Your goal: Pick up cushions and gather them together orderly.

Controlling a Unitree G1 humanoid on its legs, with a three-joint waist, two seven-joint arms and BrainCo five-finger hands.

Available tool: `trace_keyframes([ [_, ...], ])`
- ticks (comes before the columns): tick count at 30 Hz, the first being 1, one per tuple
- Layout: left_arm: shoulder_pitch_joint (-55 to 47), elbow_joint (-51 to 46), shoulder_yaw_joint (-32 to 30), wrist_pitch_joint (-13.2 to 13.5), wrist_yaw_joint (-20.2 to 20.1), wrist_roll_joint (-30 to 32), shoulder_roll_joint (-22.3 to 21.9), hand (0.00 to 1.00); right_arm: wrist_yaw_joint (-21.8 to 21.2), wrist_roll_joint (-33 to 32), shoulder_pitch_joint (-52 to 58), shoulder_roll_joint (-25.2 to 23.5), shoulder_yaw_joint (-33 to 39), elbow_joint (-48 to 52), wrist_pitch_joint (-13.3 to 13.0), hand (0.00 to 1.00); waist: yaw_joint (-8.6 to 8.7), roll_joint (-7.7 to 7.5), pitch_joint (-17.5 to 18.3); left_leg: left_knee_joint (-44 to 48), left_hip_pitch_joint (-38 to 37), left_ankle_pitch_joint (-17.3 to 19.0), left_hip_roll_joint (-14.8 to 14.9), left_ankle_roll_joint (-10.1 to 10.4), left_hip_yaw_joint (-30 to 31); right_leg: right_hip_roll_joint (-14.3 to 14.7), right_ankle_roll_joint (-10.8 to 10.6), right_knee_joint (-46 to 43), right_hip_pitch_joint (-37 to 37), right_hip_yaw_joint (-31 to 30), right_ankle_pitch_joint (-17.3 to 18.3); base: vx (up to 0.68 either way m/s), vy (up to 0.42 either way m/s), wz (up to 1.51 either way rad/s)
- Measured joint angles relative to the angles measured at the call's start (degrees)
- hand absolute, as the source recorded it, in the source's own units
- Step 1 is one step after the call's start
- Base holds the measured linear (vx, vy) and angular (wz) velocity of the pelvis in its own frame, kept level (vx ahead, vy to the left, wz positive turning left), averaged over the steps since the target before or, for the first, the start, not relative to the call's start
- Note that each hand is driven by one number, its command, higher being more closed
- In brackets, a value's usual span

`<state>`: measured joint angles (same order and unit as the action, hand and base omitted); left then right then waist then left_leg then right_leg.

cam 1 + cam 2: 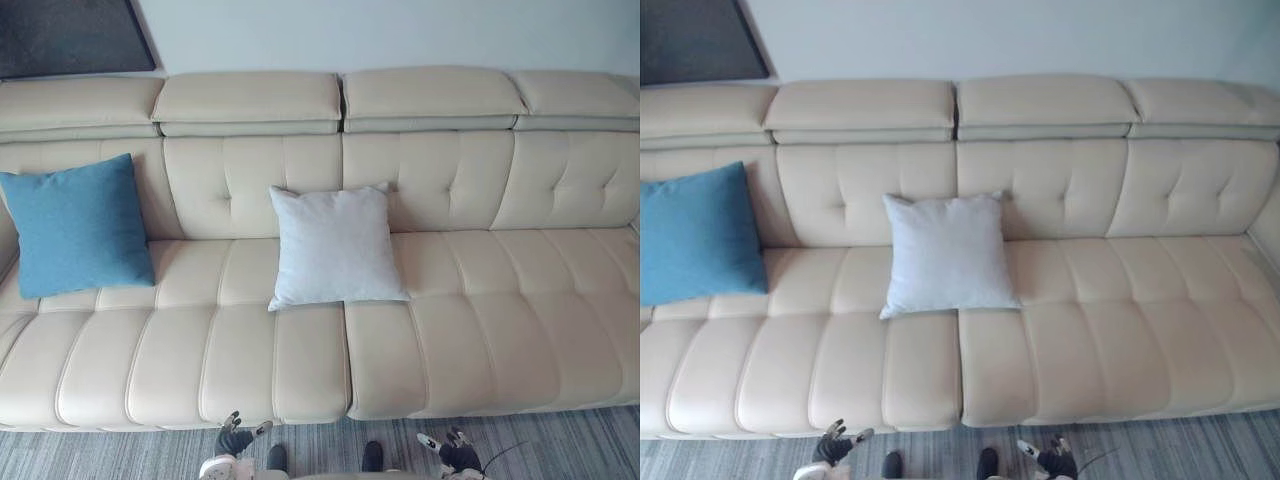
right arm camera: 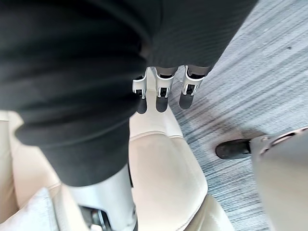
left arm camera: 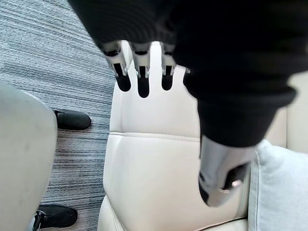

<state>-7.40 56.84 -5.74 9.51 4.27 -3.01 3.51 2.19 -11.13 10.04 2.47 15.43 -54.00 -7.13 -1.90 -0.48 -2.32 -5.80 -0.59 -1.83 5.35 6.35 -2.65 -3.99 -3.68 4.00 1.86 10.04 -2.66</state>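
A long cream sofa (image 1: 480, 330) carries the blue cushion (image 1: 75, 225) at its left end and the pale grey cushion (image 1: 335, 245) mid-seat, well apart. The left hand (image 1: 233, 436) and right hand (image 1: 452, 452) hang spread and empty by the front edge, so gathering looks unstarted.

— Where do the cushions sit?
— Both on the sofa (image 1: 480, 330), leaning against its backrest: the end cushion (image 1: 75, 225) far left, the middle cushion (image 1: 335, 245) well apart from it.
— And the hands?
— Over the floor (image 1: 560, 440) before the sofa's front edge: the left robot hand (image 1: 235, 435) near its middle, the right robot hand (image 1: 452, 450) further right.
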Motion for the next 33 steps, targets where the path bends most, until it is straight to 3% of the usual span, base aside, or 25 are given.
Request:
trace_keyframes([
  [7, -0.1, 1.2, 0.0, -0.3, -0.1, 1.9, 0.3, 0.0, 0.0, 0.0, -1.2, 0.3, 0.1, -2.4, 0.8, 0.0, 1.15, -0.07, 0.3, 0.0, -2.3, 0.5, -0.9, -0.6, 0.2, -0.9, -0.2, -0.1, -2.0, -0.3, 0.2, 0.02, 0.01, 0.0],
  [8, 0.6, 1.2, 0.6, -0.3, -0.7, 2.8, 0.5, 0.0, 0.6, 1.7, -4.0, -0.3, 0.1, -3.4, 1.1, 0.0, 0.39, -2.01, 0.4, 0.0, -3.6, 2.5, -3.2, -1.9, -2.6, -3.1, -2.0, -3.8, 0.1, -3.3, 2.0, 0.0, 0.0, 0.0],
  [15, 0.6, 1.3, 0.5, -0.3, -0.7, 2.8, 0.5, 0.0, 0.6, 1.7, -3.9, -0.3, 0.1, -3.4, 1.2, 0.0, 0.4, -2.01, 0.4, 0.0, -3.7, 2.5, -3.2, -1.9, -2.6, -3.1, -2.0, -3.8, 0.0, -3.2, 2.0, 0.0, 0.0, 0.0],
  [21, 1.0, 2.3, 0.0, -0.9, -0.8, 1.6, 0.5, 0.0, 0.8, 2.8, -3.9, -0.2, 0.1, -3.7, 3.0, 0.0, 0.4, -2.01, 0.2, 0.7, -5.5, 3.2, -3.1, -2.2, -3.8, -3.1, -1.9, -3.9, -1.5, -4.2, 2.1, -0.01, 0.004, -0.08],
  [29, 2.4, 2.3, -1.9, -1.6, -0.8, 0.5, 0.6, 0.0, 2.6, 6.7, -5.5, -0.3, -2.0, -3.0, 4.6, 0.0, -0.04, -3.03, -2.0, 7.5, -4.3, 7.8, -2.4, -2.5, -13.8, -2.8, -2.2, -8.1, 3.2, -12.3, 1.9, -0.07, 0.02, -0.59],
  [31, 3.2, 2.3, -1.9, -1.8, -0.7, 0.6, 1.2, 0.0, 2.9, 6.7, -5.7, -1.3, -2.5, -2.6, 4.9, 0.0, -0.06, -4.07, -2.2, 11.3, -1.5, 9.3, -1.5, -2.9, -15.9, -3.8, -2.6, -8.6, 5.2, -9.3, 2.8, -0.08, -0.005, -0.45],
  [33, 4.1, 2.2, -2.2, -2.6, -0.7, 0.6, 1.5, 0.0, 2.9, 6.7, -5.5, -2.8, -2.8, -1.5, 4.9, 0.0, 0.36, -3.87, -3.0, 13.3, -0.1, 9.7, 0.2, -2.8, -15.9, -4.7, -0.1, -17.5, 7.5, -4.8, 4.8, 0.01, -0.04, -0.01],
])
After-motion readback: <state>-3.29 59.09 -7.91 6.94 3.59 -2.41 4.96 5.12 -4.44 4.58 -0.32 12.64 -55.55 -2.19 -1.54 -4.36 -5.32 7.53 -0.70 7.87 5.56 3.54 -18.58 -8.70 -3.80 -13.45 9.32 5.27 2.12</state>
